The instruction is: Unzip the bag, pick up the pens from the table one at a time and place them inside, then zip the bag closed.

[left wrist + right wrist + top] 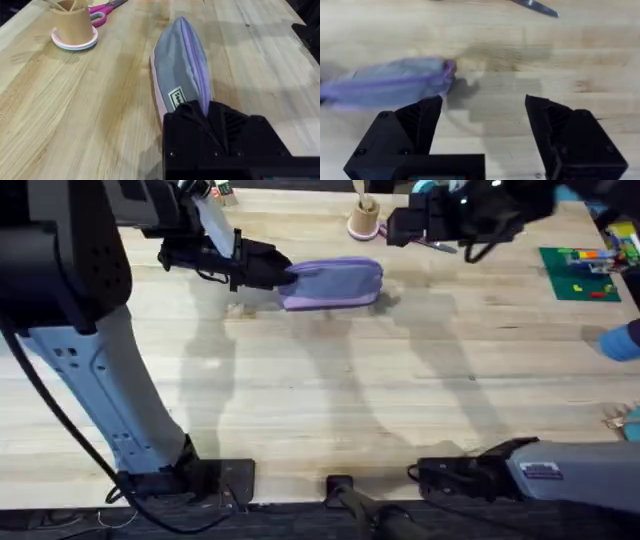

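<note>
Bag (333, 283) pinched in left gripper (283, 272)

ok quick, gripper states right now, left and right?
Left gripper: shut on one end of the bag.
Right gripper: open, holding nothing, above the table near the bag's other end.

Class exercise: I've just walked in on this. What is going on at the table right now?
The left gripper is shut on one end of the purple bag, which lies on the wooden table. The right gripper hovers open above the table near the bag's other end. A cup and pink-handled scissors sit beyond the bag.
</note>
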Robot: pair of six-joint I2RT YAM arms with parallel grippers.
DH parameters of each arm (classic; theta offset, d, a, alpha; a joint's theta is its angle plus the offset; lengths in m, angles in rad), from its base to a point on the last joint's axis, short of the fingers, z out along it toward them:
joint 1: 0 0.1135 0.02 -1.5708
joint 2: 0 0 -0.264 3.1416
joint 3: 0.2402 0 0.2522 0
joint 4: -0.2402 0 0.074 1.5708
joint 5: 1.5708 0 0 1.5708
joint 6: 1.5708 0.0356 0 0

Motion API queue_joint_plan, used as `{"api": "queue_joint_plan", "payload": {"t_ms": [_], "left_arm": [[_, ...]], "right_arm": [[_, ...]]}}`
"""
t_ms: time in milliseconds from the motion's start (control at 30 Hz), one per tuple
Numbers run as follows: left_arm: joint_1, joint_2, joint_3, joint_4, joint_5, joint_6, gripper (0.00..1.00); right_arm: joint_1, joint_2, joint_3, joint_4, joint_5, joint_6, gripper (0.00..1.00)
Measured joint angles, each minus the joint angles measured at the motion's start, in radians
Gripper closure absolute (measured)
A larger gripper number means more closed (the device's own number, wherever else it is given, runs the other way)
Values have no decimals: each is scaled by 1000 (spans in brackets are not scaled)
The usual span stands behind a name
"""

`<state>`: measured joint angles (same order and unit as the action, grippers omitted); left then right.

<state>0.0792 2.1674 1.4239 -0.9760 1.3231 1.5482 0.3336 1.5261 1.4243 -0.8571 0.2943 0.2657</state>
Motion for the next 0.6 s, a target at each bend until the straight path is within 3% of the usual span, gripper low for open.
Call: {"api": "queue_joint_plan", "payload": {"t_ms": [233,300,433,467,600], "left_arm": [[0,0,0,0,0,0,956],[0,0,0,0,1,0,703],[10,0,0,0,1,0,88],[12,0,0,-1,1,-3,28],[14,0,0,6,-1,-4,8]], "right_arm": [[66,-85,0,-68,1,-98,5],[72,-85,0,-68,1,-109,5],[74,-84,0,-68,1,-118,5],[74,-84,0,-69,1,-118,5],[74,-84,0,-69,1,-119,5]]}}
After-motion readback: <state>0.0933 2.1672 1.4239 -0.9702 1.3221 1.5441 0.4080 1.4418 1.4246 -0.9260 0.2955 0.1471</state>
